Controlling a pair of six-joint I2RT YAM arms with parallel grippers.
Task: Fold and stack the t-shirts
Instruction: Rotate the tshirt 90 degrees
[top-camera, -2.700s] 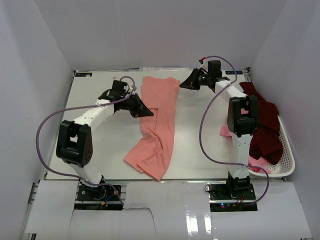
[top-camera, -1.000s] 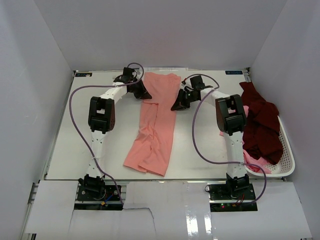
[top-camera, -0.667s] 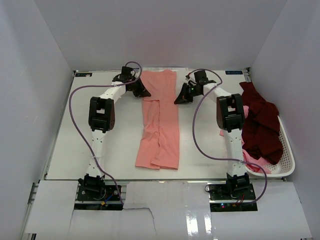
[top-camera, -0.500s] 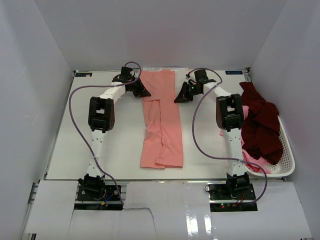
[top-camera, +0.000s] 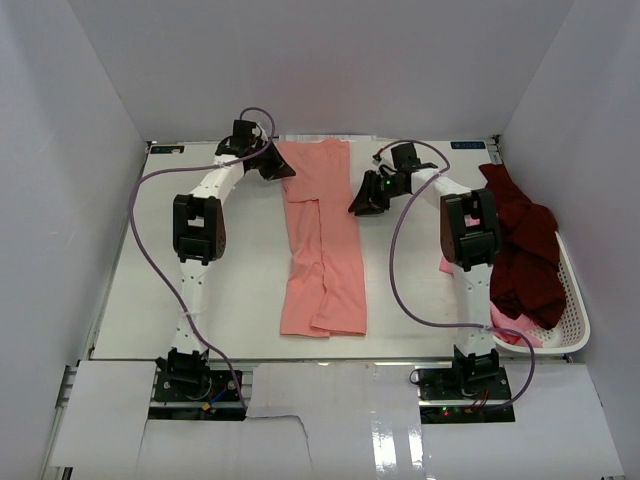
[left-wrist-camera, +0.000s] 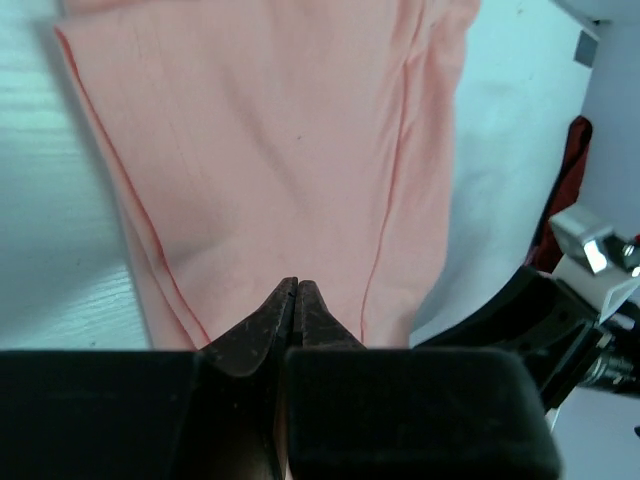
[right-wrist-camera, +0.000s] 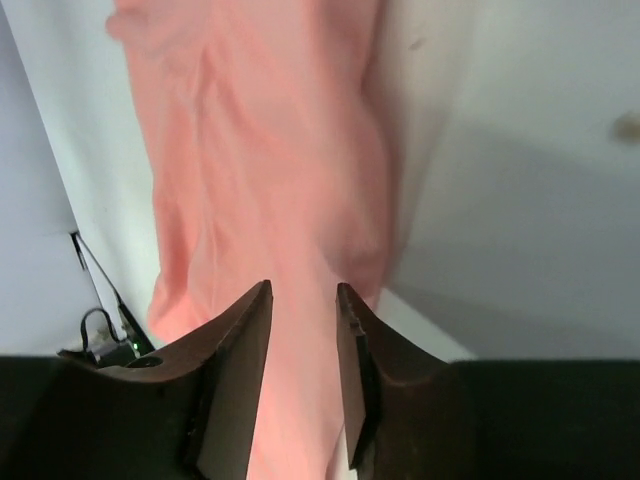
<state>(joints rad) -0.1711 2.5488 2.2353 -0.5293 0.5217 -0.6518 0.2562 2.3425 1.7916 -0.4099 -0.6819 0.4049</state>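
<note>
Top external view:
- Salmon-pink t-shirt (top-camera: 322, 240) lies on the tabletop (top-camera: 200, 260) as a long narrow strip, running from the far edge towards the near edge, roughly midway between the two arms.
- Left tool (top-camera: 278, 170) is at the strip's far left corner.
- Right tool (top-camera: 362, 205) is just beside the strip's right edge, further along it.
- Maroon t-shirts (top-camera: 520, 245) are heaped in the white basket (top-camera: 577, 300) at the right and spill over its far end.
- Lighter pink t-shirt (top-camera: 450, 265) peeks out beside the right arm.

Left wrist view:
- Left tool (left-wrist-camera: 297, 290) is narrow, its tips all but touching.
- No cloth shows pinched between the tips.
- The salmon-pink cloth lies flat beyond the tips, with bare tabletop to the left.
- A sliver of maroon shows at the right edge.

Right wrist view:
- Right tool (right-wrist-camera: 302, 290) stands parted with a clear gap and holds nothing.
- The salmon-pink strip shows through the gap and beyond it.
- White tabletop lies to the right.
</note>
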